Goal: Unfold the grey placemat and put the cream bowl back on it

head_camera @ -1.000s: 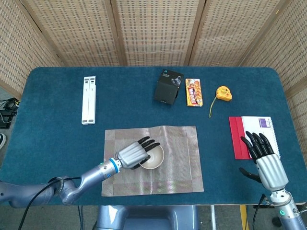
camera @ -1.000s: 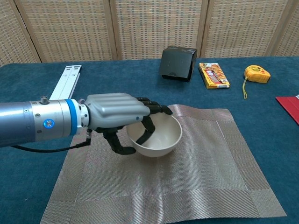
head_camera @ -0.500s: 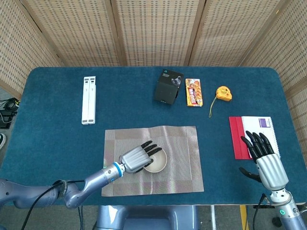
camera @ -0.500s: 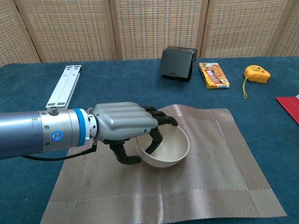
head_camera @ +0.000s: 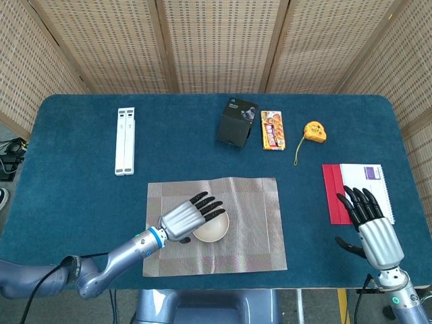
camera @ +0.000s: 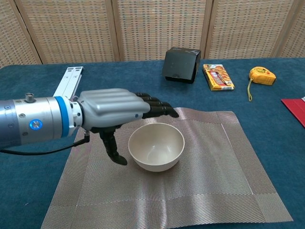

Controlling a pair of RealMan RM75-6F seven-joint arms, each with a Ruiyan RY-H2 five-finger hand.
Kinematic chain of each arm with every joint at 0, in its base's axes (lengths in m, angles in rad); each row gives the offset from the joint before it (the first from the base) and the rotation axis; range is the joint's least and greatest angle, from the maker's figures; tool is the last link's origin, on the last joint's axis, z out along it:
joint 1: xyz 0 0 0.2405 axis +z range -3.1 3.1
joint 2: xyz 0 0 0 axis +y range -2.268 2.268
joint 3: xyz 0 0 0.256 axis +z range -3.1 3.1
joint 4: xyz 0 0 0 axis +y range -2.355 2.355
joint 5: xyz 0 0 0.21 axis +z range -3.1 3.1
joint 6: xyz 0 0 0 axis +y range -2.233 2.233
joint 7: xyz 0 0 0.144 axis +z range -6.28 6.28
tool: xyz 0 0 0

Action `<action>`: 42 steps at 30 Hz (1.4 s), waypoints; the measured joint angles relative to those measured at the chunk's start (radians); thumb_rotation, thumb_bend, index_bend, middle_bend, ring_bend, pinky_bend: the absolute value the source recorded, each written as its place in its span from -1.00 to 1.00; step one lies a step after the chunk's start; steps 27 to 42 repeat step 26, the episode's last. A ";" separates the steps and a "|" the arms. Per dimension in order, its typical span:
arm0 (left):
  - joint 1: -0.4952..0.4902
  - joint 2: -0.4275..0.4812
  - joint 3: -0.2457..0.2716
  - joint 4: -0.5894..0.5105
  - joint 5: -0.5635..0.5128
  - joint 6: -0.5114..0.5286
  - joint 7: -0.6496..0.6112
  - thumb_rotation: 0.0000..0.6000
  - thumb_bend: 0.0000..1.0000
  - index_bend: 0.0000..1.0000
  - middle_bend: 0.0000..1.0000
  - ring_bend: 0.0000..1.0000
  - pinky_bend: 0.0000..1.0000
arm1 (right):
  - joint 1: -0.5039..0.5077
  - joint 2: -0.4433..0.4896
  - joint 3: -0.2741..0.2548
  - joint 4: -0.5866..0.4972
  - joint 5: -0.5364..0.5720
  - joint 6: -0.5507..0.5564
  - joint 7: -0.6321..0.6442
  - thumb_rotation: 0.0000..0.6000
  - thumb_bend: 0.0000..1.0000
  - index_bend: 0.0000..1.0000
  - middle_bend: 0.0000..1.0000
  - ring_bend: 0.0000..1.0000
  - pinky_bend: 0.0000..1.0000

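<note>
The grey placemat [head_camera: 253, 229] [camera: 214, 162] lies flat and unfolded on the blue table near the front edge. The cream bowl [head_camera: 211, 227] [camera: 156, 147] stands upright on it, at the mat's middle. My left hand [head_camera: 187, 217] [camera: 112, 117] hovers just left of and above the bowl, fingers stretched out over its rim, thumb hanging down beside it, holding nothing. My right hand [head_camera: 373, 226] shows only in the head view, at the front right off the mat, fingers spread and empty.
At the back stand a black box [head_camera: 237, 122] [camera: 181, 64], an orange snack packet [head_camera: 273, 129] [camera: 218, 77] and a yellow tape measure [head_camera: 314, 131] [camera: 261, 75]. A white folded stand [head_camera: 125, 140] [camera: 66, 86] lies back left. A red and white booklet [head_camera: 354, 185] lies by the right hand.
My left hand let go of the bowl and lifted back to the left, its fingers now out of the bowl. The bowl rests on the mat. The right hand barely moved.
</note>
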 measured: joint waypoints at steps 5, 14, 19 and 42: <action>0.051 0.110 -0.002 -0.079 0.061 0.115 -0.044 1.00 -1.00 -1.00 -1.00 -1.00 -1.00 | -0.001 -0.002 -0.004 -0.003 -0.008 0.003 -0.012 1.00 -1.00 -0.98 -1.00 -1.00 -1.00; 0.276 0.223 -0.001 -0.137 0.072 0.506 0.047 1.00 -1.00 -1.00 -1.00 -1.00 -1.00 | -0.010 -0.003 0.011 -0.012 0.006 0.018 -0.051 1.00 -1.00 -0.98 -1.00 -1.00 -1.00; 0.468 0.261 0.029 -0.147 0.025 0.683 0.051 1.00 -1.00 -1.00 -1.00 -1.00 -1.00 | -0.019 -0.004 0.029 -0.030 0.058 0.006 -0.088 1.00 -1.00 -0.98 -1.00 -1.00 -1.00; 0.581 0.300 0.078 -0.114 -0.008 0.716 -0.062 1.00 -1.00 -1.00 -1.00 -1.00 -1.00 | -0.027 -0.001 0.051 -0.065 0.097 -0.012 -0.149 1.00 -1.00 -0.97 -1.00 -1.00 -1.00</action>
